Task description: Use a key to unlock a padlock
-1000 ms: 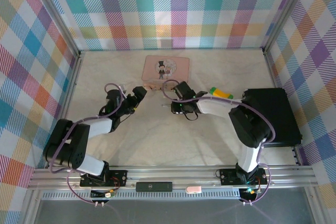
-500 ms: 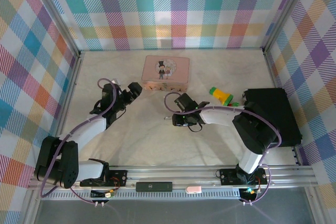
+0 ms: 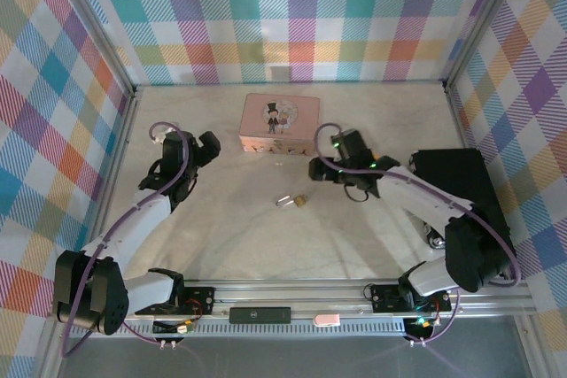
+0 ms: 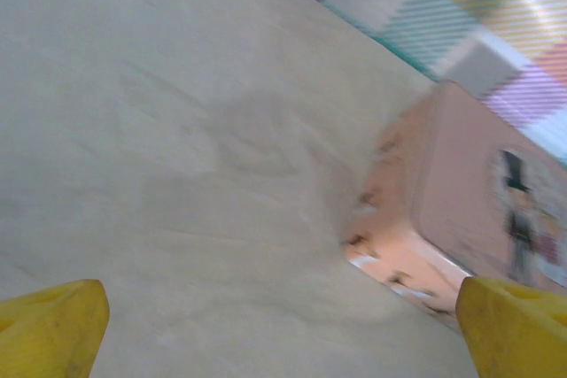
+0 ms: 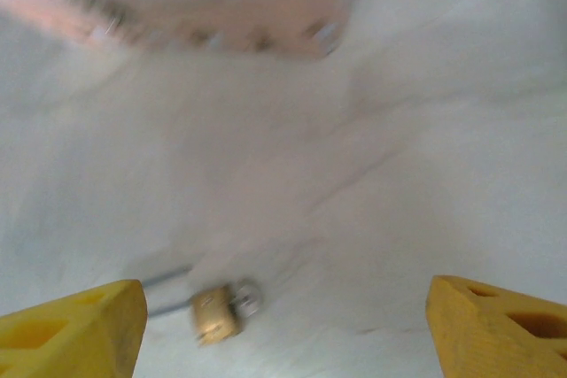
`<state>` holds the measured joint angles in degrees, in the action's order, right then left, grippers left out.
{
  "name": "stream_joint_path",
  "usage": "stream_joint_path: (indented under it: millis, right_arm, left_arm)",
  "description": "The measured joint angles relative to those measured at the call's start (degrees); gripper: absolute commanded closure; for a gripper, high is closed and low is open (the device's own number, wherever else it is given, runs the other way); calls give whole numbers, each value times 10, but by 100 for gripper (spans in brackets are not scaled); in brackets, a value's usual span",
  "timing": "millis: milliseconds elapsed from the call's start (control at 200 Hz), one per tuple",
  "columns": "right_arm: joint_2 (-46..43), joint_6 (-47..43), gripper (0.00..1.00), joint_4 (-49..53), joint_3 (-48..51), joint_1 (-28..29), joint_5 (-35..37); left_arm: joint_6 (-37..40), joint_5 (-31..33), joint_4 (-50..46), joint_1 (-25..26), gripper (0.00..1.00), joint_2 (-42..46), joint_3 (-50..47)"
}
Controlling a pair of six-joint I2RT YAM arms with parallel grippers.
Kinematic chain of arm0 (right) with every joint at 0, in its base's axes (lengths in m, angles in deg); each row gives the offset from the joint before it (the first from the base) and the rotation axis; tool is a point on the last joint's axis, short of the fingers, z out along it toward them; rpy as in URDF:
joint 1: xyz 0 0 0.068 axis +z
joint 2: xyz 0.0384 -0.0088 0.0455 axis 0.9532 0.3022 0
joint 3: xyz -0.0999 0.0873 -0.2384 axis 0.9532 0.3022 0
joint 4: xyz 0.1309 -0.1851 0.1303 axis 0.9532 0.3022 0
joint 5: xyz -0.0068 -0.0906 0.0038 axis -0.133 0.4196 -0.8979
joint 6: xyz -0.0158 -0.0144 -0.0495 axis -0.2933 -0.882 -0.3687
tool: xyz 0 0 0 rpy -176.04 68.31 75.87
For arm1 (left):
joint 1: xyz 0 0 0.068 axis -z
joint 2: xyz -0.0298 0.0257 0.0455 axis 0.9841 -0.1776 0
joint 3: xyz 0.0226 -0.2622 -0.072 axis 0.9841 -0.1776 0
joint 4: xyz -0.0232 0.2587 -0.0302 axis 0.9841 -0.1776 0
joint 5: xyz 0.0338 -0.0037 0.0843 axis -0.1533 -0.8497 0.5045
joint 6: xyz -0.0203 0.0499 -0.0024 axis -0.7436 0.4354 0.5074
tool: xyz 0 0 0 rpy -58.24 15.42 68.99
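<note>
Small blurred padlock loose near worktop centre, details unclear; left claw and right claw spread wide, empty

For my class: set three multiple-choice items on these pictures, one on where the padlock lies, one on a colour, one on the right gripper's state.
1. Where is the padlock relative to the pink box?
A) on top of it
B) behind it
C) on the table in front of it, apart

2. What colour are the right gripper's fingertips?
A) yellow
B) black
C) pink

3. The right gripper is:
A) shut on the padlock
B) open, holding nothing
C) shut, empty

Answers: C, the top view shows bare table between them; A, the wrist view shows yellow tips; B, the tips stand wide apart.
</note>
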<state>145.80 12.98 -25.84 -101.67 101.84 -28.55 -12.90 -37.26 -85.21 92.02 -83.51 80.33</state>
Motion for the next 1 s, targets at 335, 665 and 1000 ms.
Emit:
stream_joint_path:
  millis: [335, 665, 1000]
  right_arm:
    - [5, -117, 19, -87, 36, -231, 34]
    - [34, -212, 18, -303, 173, -268, 21]
    - [62, -241, 1, -566, 308, -275, 12]
  left_arm:
    - [97, 197, 34, -4, 0, -81, -8]
    - [211, 217, 176, -4, 0, -151, -55]
    - [304, 114, 396, -9, 0, -184, -152]
